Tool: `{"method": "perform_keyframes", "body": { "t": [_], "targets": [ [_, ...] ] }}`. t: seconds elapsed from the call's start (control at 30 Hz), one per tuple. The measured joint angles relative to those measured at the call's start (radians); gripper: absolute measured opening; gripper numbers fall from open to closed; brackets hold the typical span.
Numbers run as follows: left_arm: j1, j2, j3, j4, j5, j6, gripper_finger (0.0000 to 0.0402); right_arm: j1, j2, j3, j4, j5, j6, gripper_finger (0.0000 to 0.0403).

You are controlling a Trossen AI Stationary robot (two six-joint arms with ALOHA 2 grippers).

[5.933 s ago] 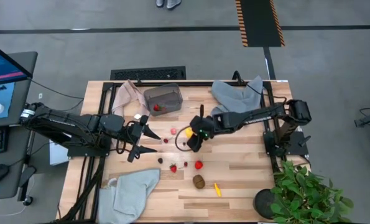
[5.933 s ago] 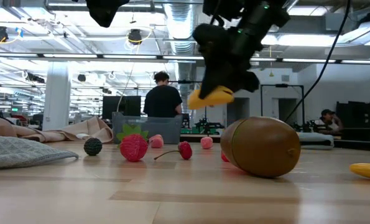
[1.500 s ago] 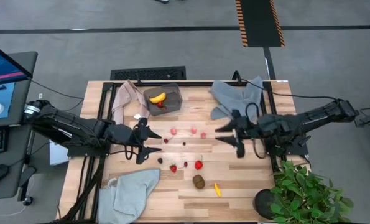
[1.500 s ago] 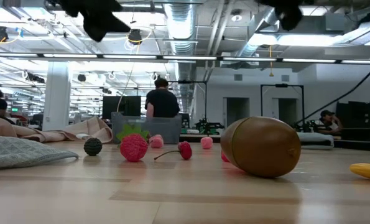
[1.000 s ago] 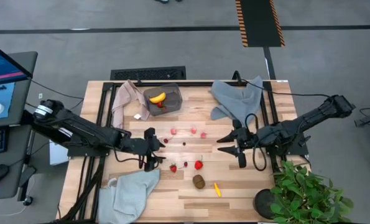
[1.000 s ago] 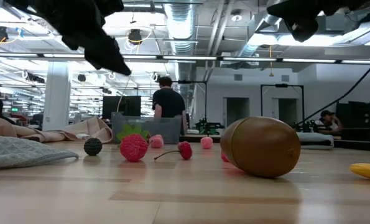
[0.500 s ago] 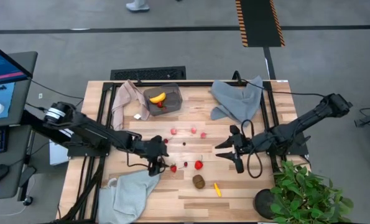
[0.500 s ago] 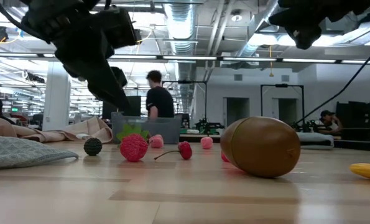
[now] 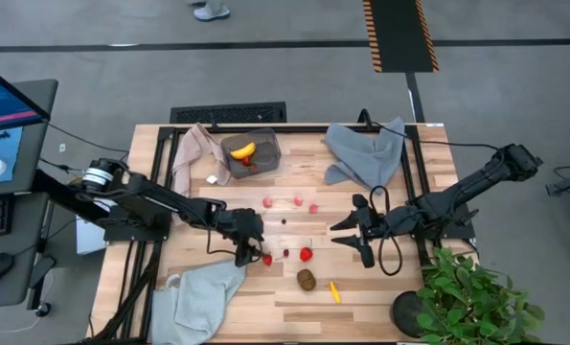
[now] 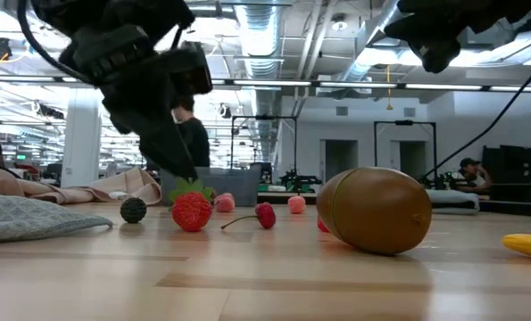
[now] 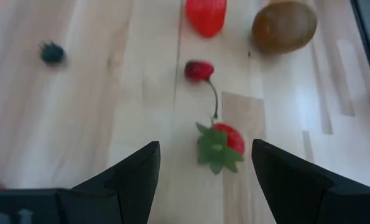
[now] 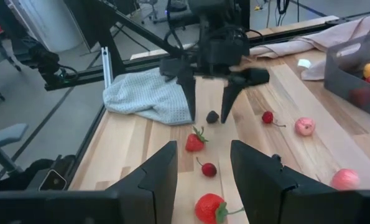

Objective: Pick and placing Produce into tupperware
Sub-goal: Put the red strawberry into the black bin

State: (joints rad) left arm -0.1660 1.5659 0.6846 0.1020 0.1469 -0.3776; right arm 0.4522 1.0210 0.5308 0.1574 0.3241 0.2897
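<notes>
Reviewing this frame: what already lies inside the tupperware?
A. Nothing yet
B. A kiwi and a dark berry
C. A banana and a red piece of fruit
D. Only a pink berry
C. The high view shows the yellow banana and a red piece of fruit inside the grey tupperware, while the kiwi is on the table outside it.

The light wooden table (image 9: 380, 278) carries a translucent grey tub (image 9: 251, 150) at its far side, beside a beige-pink cloth (image 9: 193, 149). A grey-blue cloth (image 9: 366, 153) lies far right, another (image 9: 200, 299) near left. Mid-table lie pink berries (image 9: 298, 201), a dark berry (image 9: 248, 246), strawberries (image 9: 306, 254), a brown kiwi (image 9: 306, 279) and a small yellow piece (image 9: 335, 292). A potted plant (image 9: 467, 299) stands near right.
</notes>
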Motion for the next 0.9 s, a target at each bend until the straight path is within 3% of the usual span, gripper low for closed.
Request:
{"method": "perform_keyframes", "body": {
  "t": [0.2, 0.73, 0.9],
  "targets": [
    [0.007, 0.058, 0.000, 0.030, 0.028, -0.002, 0.0245, 0.000, 0.000, 0.000, 0.000, 0.000, 0.000, 0.0171],
    [0.007, 0.055, 0.000, 0.067, 0.031, 0.005, 0.0243, 0.000, 0.000, 0.000, 0.001, 0.000, 0.000, 0.0170],
    [0.009, 0.055, 0.000, 0.070, 0.031, 0.015, 0.0212, 0.000, 0.000, 0.000, 0.001, 0.000, 0.000, 0.0172]
  ]
}}
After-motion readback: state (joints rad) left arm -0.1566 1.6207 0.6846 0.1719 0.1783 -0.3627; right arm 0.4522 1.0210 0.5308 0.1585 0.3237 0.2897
